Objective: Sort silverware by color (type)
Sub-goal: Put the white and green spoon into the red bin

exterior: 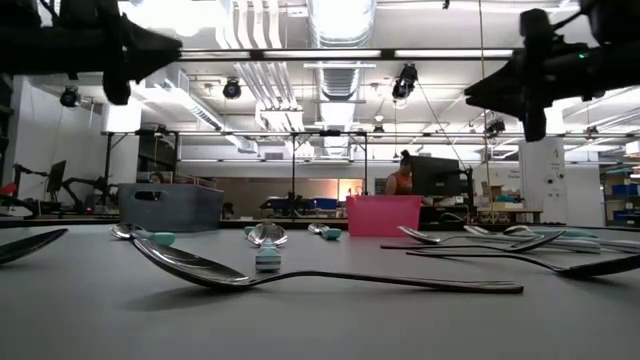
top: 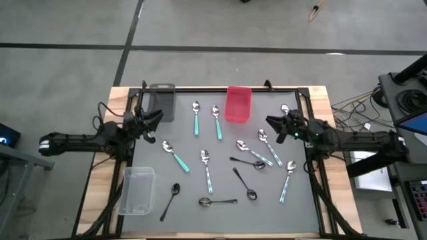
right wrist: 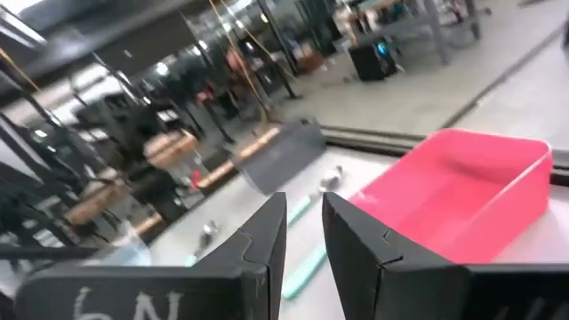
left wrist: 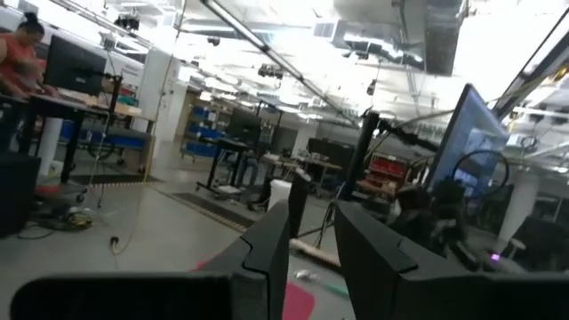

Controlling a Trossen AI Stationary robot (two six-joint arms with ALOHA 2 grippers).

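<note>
Both pincers [top: 155, 120] [top: 272, 123] raised, empty, narrowly parted.

The table [top: 220, 200] has a dark grey surface framed by pale wood edges. Teal-handled spoons [top: 197, 119] with shiny silver bowls lie mixed with all-metal spoons [top: 169, 201]. Near the far edge sit a pink-red bin [top: 238, 104] and a dark grey bin [top: 161, 102]; a clear bin [top: 136, 191] lies by the left edge.
</note>
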